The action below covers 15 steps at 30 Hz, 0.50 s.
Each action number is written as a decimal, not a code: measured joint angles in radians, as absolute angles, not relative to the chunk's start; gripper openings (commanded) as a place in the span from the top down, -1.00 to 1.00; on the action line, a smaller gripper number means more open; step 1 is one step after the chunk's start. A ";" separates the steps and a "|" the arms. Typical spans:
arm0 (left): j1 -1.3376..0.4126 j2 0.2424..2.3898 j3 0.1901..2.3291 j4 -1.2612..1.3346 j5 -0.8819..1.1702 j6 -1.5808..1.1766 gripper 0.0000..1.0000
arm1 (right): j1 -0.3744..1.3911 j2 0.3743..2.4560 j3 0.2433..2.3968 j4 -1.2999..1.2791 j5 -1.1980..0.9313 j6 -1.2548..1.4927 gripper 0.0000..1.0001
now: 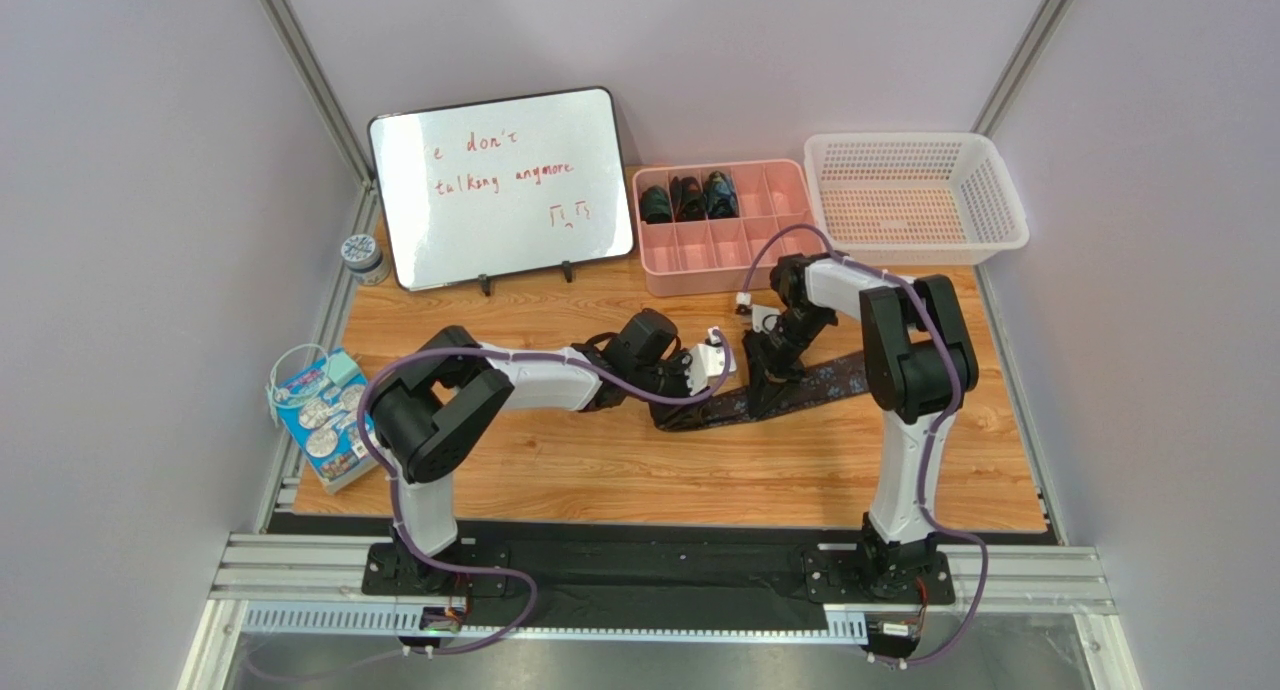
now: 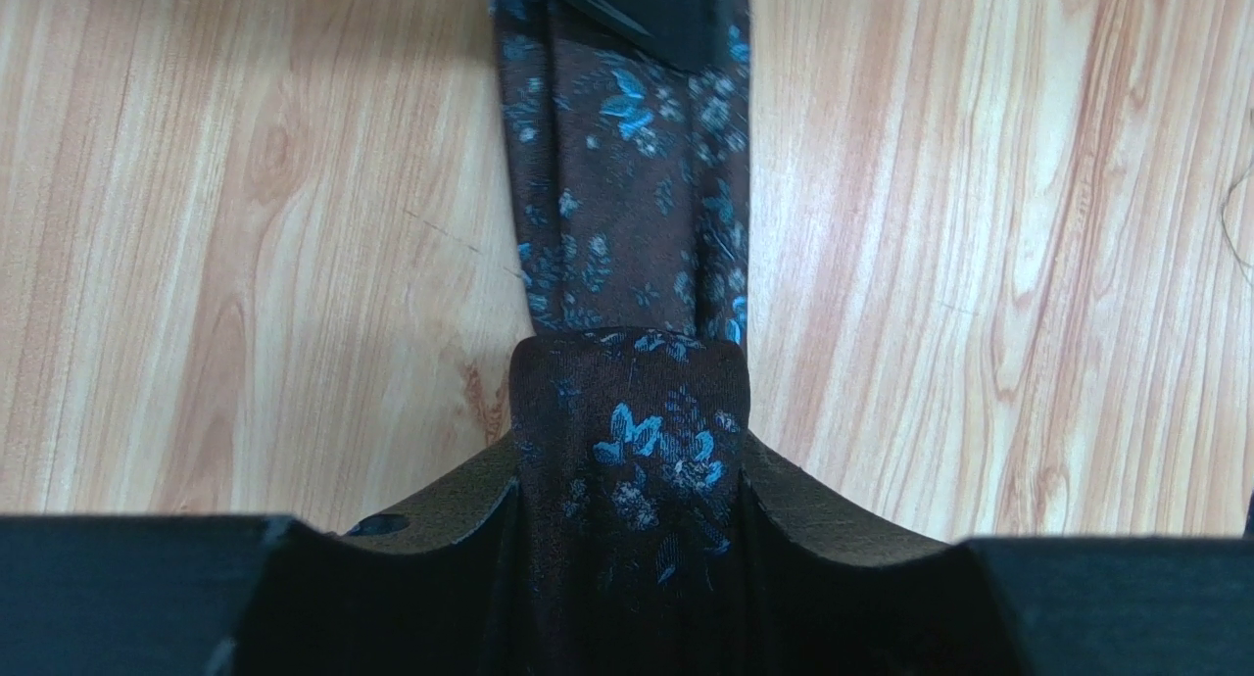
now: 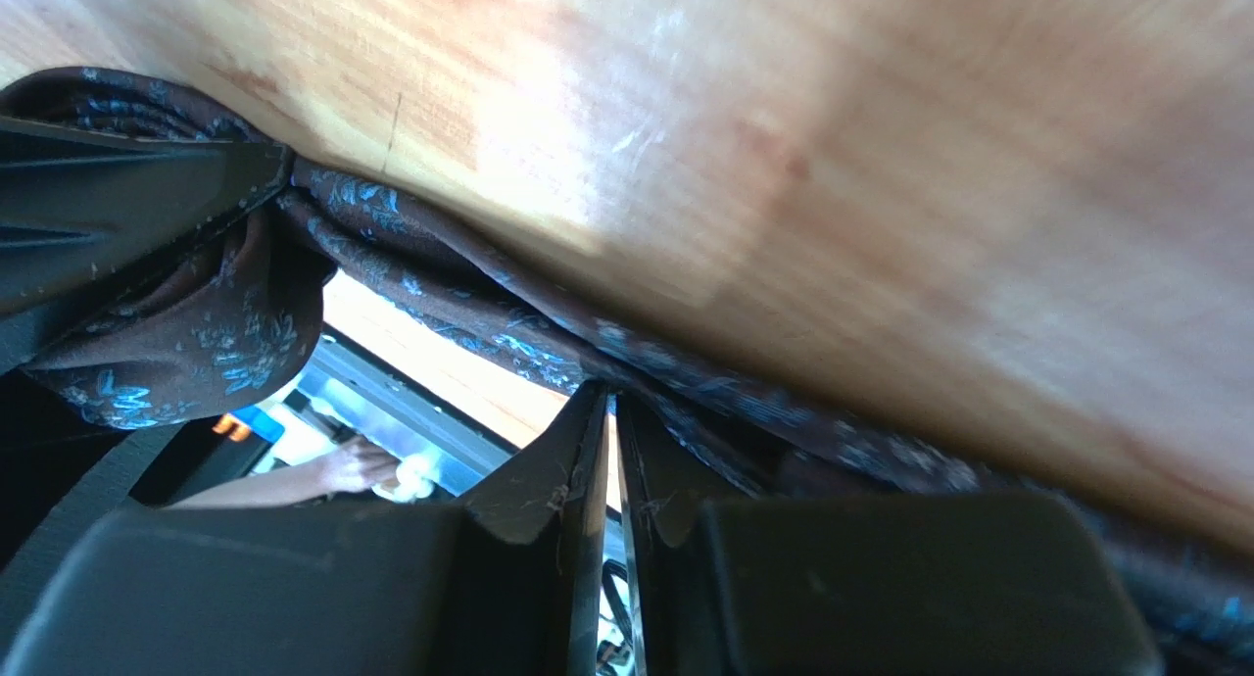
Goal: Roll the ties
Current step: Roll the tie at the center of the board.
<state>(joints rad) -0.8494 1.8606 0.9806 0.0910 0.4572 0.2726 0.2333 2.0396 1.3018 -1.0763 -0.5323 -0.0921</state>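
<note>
A dark tie [image 1: 819, 378] with a blue flower pattern lies stretched across the middle of the wooden counter [image 1: 601, 473], between the two arms. Its near end is wound into a small coil, and the left end effector [image 1: 706, 363] has that coil between its fingers. In the left wrist view the fingers stand moderately apart, one against each side of the coil, while the rest of the tie runs flat and straight away over the wood. The right end effector [image 1: 769, 363] comes down on the tie just beside the left one, further along the strip. In the right wrist view its fingers are almost together, with only a thin slit of light between them. Their tips sit against the edge of the fabric, and I cannot tell whether any cloth is pinched. Toward the back of the counter, three rolled ties [image 1: 688, 198] sit in the rear row of a pink compartment tray [image 1: 759, 243]. A white basket [image 1: 917, 195] stands to its right and a whiteboard [image 1: 504, 188] to its left.
</note>
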 measured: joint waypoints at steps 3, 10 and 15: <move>-0.849 1.859 0.976 0.091 0.463 0.297 0.18 | 0.233 2.067 1.345 -1.111 -0.513 -0.107 0.74; -0.849 1.860 0.975 0.088 0.461 0.329 0.20 | 0.225 2.067 1.347 -1.122 -0.540 -0.129 0.34; -0.849 1.863 0.986 0.071 0.461 0.337 0.18 | 0.201 1.964 1.282 -1.024 -0.688 -0.061 -0.20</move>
